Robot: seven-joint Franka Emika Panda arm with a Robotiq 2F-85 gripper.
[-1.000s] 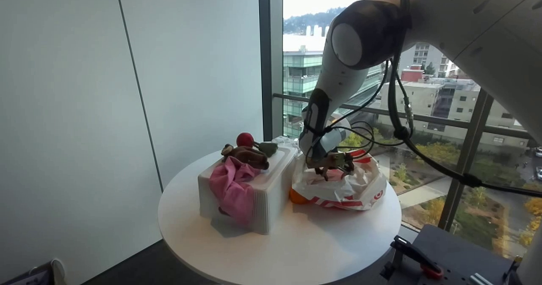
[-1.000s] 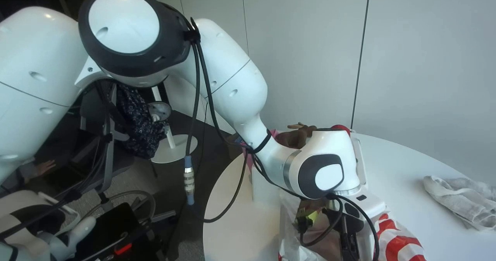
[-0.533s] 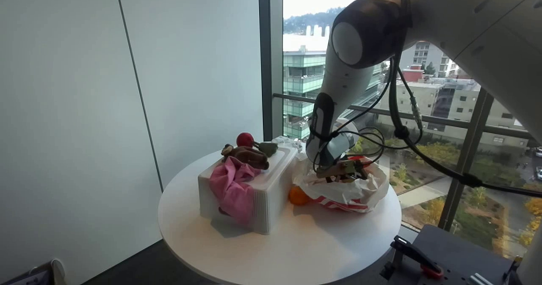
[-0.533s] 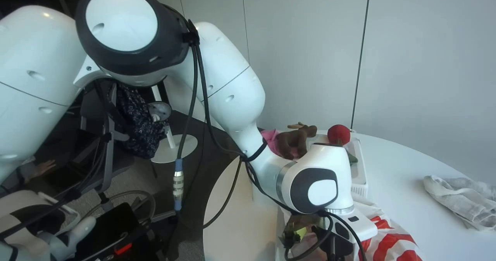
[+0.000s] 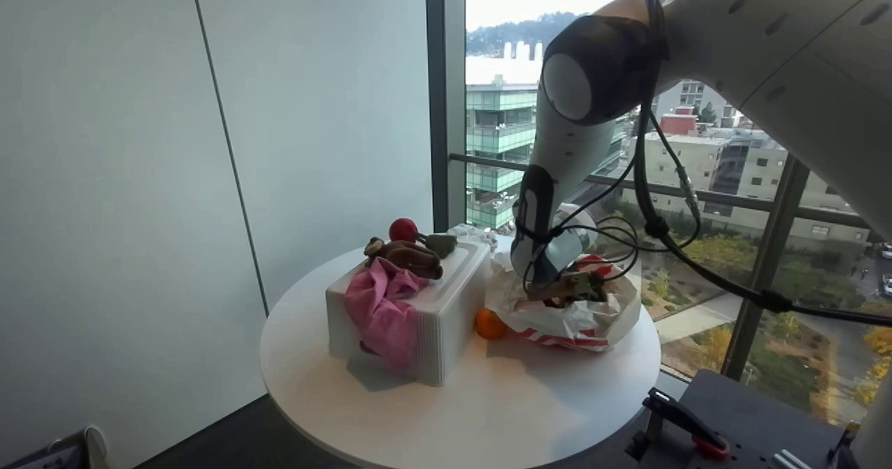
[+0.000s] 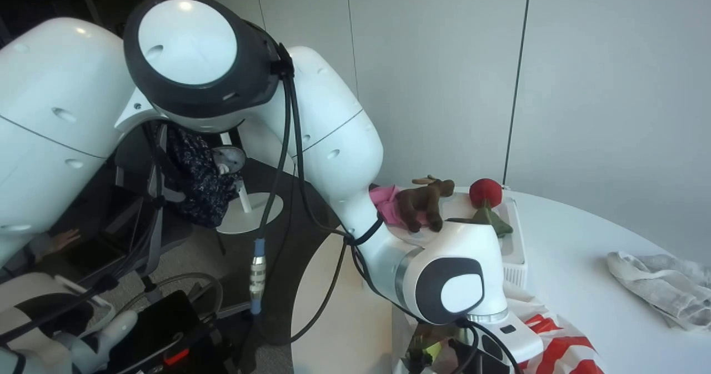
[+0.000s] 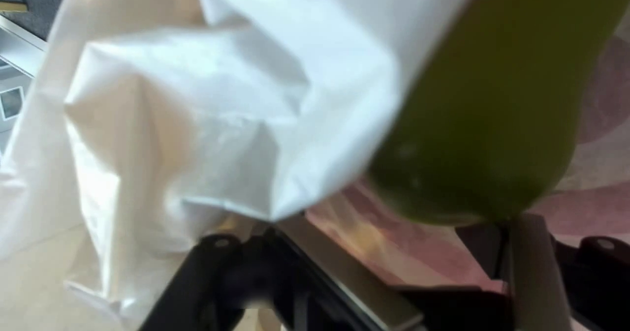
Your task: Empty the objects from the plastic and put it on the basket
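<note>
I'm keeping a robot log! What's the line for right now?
gripper: open, inside bag; green thing: in bag, not gripped; orange: between box and bag; on box: pink cloth, brown toy, red toy

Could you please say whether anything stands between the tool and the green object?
Partly: in the wrist view, the crumpled plastic bag hangs beside the green object, down to one finger of the tool; nothing visible blocks the other.

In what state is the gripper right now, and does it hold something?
Gripper: open, holding nothing; the green object is very close to it.
</note>
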